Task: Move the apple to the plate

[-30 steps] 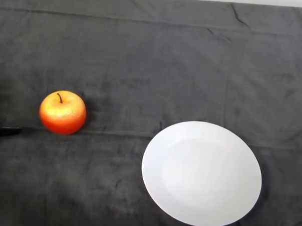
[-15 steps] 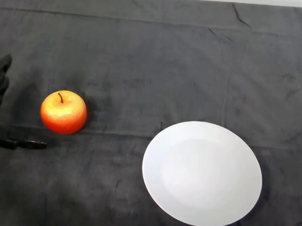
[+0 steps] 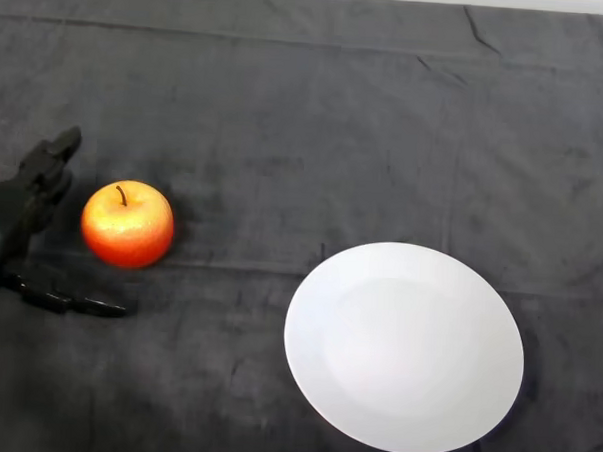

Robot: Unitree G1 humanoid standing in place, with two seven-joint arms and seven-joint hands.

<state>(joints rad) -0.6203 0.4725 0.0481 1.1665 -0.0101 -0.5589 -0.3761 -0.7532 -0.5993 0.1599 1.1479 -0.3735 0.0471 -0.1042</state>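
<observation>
Red-yellow apple, white plate, dark cloth.

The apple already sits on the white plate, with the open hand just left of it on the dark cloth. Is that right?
Not quite. The head view shows the apple on the dark cloth, well left of the white plate, which holds nothing. The rest stands: the left hand is open, just left of the apple and not touching it.

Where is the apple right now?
In the head view the apple sits on the dark cloth at the left, just right of the open black hand and left of the white plate.
</observation>
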